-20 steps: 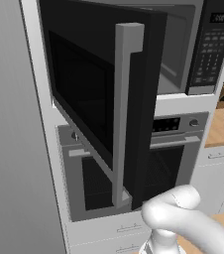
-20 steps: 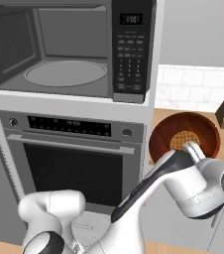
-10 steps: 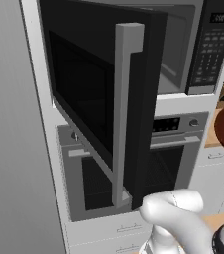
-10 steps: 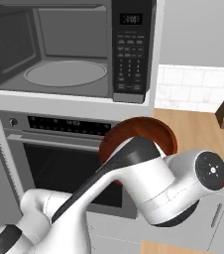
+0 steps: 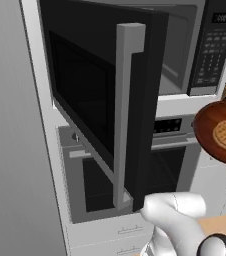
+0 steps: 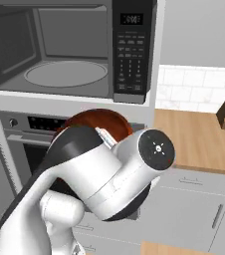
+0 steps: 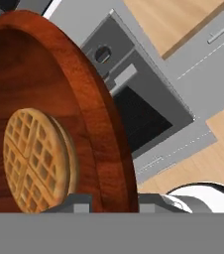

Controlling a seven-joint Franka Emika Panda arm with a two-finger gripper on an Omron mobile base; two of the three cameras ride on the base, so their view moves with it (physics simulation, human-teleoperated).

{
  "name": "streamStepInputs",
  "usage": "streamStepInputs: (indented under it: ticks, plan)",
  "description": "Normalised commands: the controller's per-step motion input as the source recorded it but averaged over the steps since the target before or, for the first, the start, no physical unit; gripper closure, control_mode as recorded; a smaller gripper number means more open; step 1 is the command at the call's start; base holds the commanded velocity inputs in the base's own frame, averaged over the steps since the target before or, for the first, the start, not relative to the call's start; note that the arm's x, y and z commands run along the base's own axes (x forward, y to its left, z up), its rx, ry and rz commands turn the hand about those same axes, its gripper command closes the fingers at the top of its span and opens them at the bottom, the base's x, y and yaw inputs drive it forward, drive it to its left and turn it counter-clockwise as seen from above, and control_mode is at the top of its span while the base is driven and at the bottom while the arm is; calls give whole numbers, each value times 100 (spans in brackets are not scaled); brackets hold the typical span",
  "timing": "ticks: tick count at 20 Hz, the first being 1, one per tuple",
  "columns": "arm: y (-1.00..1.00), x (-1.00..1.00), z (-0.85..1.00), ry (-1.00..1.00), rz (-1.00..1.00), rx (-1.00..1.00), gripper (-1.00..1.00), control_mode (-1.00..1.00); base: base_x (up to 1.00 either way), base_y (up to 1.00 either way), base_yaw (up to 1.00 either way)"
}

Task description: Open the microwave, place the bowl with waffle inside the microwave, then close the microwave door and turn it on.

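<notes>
The microwave door (image 5: 105,105) stands swung wide, baring the cavity for loading; the gripper (image 7: 115,202) pinches the rim of the bowl with waffle (image 7: 39,124), carried in front of the oven (image 6: 30,134) below the microwave (image 6: 69,50)

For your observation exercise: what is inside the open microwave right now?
Inside the microwave lies a round glass turntable on the grey floor, with nothing on it. In the left base view, the open microwave door covers most of the cavity.

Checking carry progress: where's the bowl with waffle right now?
The bowl with waffle is held up in front of the oven, below the open microwave, at the left base view's right edge.
</notes>
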Motion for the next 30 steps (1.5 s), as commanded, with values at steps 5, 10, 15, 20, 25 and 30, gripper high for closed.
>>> streamStepInputs:
  ticks: [5, 10, 15, 20, 25, 30]
  plan:
    - [100, 66, 46, -12, 0, 1, 100, -100, 0, 0, 0]
    - [100, 86, 68, -3, 0, 11, 100, -100, 0, 0, 0]
    - [100, 99, 70, 6, -4, 10, 100, -100, 0, 0, 0]
    - [96, 100, 11, 14, -30, 0, 100, -100, 0, 0, 0]
    - [24, 100, -3, 21, -33, 0, 100, -100, 0, 0, 0]
    - [8, 100, 0, 15, -28, 0, 100, -100, 0, 0, 0]
